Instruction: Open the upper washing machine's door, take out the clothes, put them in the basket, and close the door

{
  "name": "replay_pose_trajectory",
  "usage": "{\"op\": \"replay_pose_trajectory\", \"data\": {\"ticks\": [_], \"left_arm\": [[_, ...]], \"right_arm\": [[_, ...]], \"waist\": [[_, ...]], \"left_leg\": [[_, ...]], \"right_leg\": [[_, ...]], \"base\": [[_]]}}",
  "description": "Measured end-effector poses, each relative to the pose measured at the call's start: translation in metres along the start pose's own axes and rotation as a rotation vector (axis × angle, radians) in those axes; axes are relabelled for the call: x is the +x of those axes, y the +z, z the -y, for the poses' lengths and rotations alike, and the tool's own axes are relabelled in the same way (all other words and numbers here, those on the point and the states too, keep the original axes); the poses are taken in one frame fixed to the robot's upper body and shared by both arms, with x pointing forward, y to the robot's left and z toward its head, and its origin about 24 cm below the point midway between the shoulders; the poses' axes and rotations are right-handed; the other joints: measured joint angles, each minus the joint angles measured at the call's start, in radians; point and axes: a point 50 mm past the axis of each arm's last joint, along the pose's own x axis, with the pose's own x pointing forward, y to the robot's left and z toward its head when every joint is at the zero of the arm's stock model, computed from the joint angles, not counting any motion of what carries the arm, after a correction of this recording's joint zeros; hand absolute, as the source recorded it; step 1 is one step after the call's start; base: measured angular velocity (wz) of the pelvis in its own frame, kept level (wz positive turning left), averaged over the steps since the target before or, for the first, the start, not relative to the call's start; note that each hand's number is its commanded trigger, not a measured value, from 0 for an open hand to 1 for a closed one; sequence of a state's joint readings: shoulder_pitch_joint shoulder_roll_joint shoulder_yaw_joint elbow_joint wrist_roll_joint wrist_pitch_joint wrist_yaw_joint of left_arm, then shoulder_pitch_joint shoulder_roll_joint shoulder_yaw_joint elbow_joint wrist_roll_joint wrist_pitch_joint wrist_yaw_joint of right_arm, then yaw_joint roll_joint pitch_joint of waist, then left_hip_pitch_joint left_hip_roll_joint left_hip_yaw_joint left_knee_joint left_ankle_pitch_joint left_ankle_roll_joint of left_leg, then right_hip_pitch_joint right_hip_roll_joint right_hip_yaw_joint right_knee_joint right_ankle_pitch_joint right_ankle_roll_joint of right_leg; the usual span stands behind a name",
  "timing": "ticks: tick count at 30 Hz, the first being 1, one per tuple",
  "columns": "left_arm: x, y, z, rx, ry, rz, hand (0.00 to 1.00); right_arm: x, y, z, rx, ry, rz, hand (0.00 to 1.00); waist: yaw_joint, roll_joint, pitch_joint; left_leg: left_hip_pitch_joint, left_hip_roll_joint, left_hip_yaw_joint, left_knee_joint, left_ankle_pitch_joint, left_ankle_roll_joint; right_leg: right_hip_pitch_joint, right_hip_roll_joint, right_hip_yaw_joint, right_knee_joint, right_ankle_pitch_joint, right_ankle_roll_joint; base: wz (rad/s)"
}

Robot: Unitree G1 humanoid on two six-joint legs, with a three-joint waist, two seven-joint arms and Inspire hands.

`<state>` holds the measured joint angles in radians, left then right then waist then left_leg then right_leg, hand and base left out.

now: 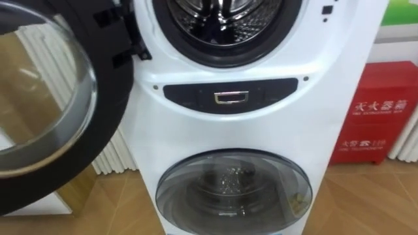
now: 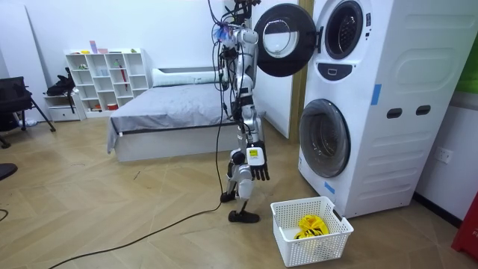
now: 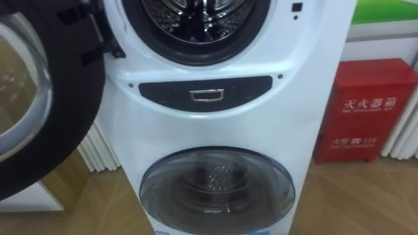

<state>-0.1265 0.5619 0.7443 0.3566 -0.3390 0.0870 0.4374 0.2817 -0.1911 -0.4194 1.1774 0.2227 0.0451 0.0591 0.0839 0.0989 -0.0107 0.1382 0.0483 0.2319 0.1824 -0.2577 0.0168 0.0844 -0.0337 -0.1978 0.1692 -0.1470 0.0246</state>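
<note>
Clothes [image 2: 309, 225]: the one yellow piece you can see sits in the white basket [image 2: 317, 250] on the floor beside the washing machine [image 2: 373, 104]. The upper door [image 1: 46, 98] is swung open, and the visible bit of the drum [image 1: 219, 16] looks bare. Your right hand [image 2: 258, 170] hangs low with loose fingers, holding nothing. My guess is you're between picks, so next up is reaching into that drum to check.

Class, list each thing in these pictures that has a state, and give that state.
Upper washer door: swung open.
Lower washer door: closed.
Basket: on floor, holding yellow clothes.
Right robot hand: hanging, fingers relaxed, empty.
</note>
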Motion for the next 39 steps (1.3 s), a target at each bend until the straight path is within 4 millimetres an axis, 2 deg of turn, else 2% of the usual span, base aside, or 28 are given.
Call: {"op": "replay_pose_trajectory", "data": {"ticks": [5, 11, 13, 17, 20, 21, 23, 27, 30, 32, 34, 36, 37, 38, 39], "left_arm": [[-0.002, 0.022, 0.010, -0.009, -0.047, 0.072, 0.00], [-0.015, 0.048, 0.024, -0.028, -0.110, 0.192, 0.00], [-0.027, 0.060, 0.029, -0.070, -0.146, 0.245, 0.00], [-0.057, 0.071, 0.035, -0.120, -0.228, 0.323, 0.00], [-0.075, 0.068, 0.037, -0.130, -0.295, 0.333, 0.00], [-0.081, 0.065, 0.041, -0.128, -0.329, 0.329, 0.00], [-0.090, 0.062, 0.044, -0.107, -0.401, 0.329, 0.00], [-0.106, 0.051, 0.060, -0.039, -0.592, 0.301, 0.00], [-0.128, 0.045, 0.077, 0.045, -0.793, 0.300, 0.00], [-0.142, 0.039, 0.089, 0.087, -0.914, 0.287, 0.00], [-0.155, 0.031, 0.100, 0.109, -1.049, 0.246, 0.00], [-0.161, 0.030, 0.103, 0.106, -1.112, 0.237, 0.00], [-0.164, 0.029, 0.105, 0.093, -1.157, 0.226, 0.00], [-0.166, 0.028, 0.106, 0.081, -1.183, 0.213, 0.00], [-0.170, 0.026, 0.108, 0.070, -1.227, 0.194, 0.00]], "right_arm": [[0.000, 0.000, 0.000, -0.026, 0.015, -0.007, 0.00], [0.001, 0.004, -0.008, -0.030, 0.054, -0.010, 0.00], [0.002, 0.004, -0.013, -0.059, 0.083, -0.015, 0.00], [0.003, 0.005, -0.019, -0.076, 0.104, -0.035, 0.00], [0.003, 0.005, -0.024, -0.099, 0.137, -0.047, 0.00], [0.003, 0.005, -0.026, -0.099, 0.141, -0.048, 0.00], [0.003, 0.006, -0.028, -0.099, 0.150, -0.046, 0.00], [0.003, 0.008, -0.032, -0.125, 0.159, -0.037, 0.00], [0.003, 0.007, -0.032, -0.131, 0.155, -0.042, 0.00], [0.003, 0.008, -0.033, -0.131, 0.156, -0.043, 0.00], [0.004, 0.011, -0.033, -0.133, 0.156, -0.036, 0.00], [0.004, 0.014, -0.031, -0.129, 0.139, -0.030, 0.00], [0.004, 0.017, -0.029, -0.134, 0.126, -0.024, 0.00], [0.004, 0.018, -0.028, -0.136, 0.120, -0.021, 0.00], [0.004, 0.020, -0.027, -0.142, 0.113, -0.014, 0.00]], "waist": [[-0.011, -0.012, 0.0008], [-0.028, -0.029, 0.0113], [-0.037, -0.038, 0.0176], [-0.051, -0.048, 0.0216], [-0.052, -0.049, 0.0215], [-0.052, -0.050, 0.0208], [-0.052, -0.054, 0.0201], [-0.052, -0.058, 0.0194], [-0.054, -0.058, 0.0174], [-0.062, -0.053, 0.0148], [-0.082, -0.039, 0.0089], [-0.087, -0.028, 0.0021], [-0.088, -0.019, 0.0044], [-0.089, -0.020, 0.0066], [-0.098, -0.011, 0.0055]], "left_leg": [[-0.005, -0.005, -0.034, 0.008, 0.000, 0.001], [-0.006, -0.013, -0.078, 0.010, 0.004, 0.008], [-0.013, -0.020, -0.106, 0.016, 0.007, 0.012], [-0.025, -0.034, -0.144, 0.014, 0.023, 0.024], [-0.025, -0.043, -0.154, 0.012, 0.028, 0.032], [-0.030, -0.046, -0.162, 0.011, 0.030, 0.034], [-0.041, -0.048, -0.168, 0.014, 0.031, 0.037], [-0.064, -0.059, -0.180, 0.025, 0.035, 0.043], [-0.077, -0.061, -0.180, 0.037, 0.036, 0.043], [-0.081, -0.061, -0.179, 0.041, 0.036, 0.043], [-0.084, -0.060, -0.176, 0.042, 0.036, 0.043], [-0.083, -0.059, -0.165, 0.038, 0.037, 0.041], [-0.075, -0.059, -0.152, 0.028, 0.039, 0.040], [-0.071, -0.059, -0.148, 0.022, 0.041, 0.040], [-0.064, -0.059, -0.145, 0.016, 0.042, 0.040]], "right_leg": [[0.007, -0.005, -0.026, 0.000, 0.000, 0.000], [0.035, -0.012, -0.028, -0.002, 0.002, 0.003], [0.041, -0.017, -0.032, 0.000, 0.000, 0.005], [0.040, -0.030, -0.031, -0.001, 0.006, 0.015], [0.044, -0.039, -0.041, -0.001, 0.006, 0.016], [0.046, -0.043, -0.056, 0.000, 0.008, 0.019], [0.046, -0.045, -0.055, -0.001, 0.015, 0.029], [0.037, -0.055, -0.055, -0.004, 0.016, 0.032], [0.034, -0.057, -0.054, -0.002, 0.017, 0.034], [0.031, -0.057, -0.054, -0.002, 0.017, 0.034], [0.024, -0.056, -0.048, -0.002, 0.018, 0.034], [0.017, -0.053, -0.036, -0.002, 0.018, 0.032], [0.015, -0.052, -0.024, -0.002, 0.018, 0.032], [0.014, -0.052, -0.023, -0.003, 0.018, 0.032], [0.015, -0.052, -0.022, -0.002, 0.018, 0.033]], "base": [[0.17], [0.24], [0.39], [0.42], [0.13], [0.17], [0.13], [0.09], [-0.01], [-0.05], [-0.10], [-0.25], [-0.31], [-0.22], [-0.15]]}}
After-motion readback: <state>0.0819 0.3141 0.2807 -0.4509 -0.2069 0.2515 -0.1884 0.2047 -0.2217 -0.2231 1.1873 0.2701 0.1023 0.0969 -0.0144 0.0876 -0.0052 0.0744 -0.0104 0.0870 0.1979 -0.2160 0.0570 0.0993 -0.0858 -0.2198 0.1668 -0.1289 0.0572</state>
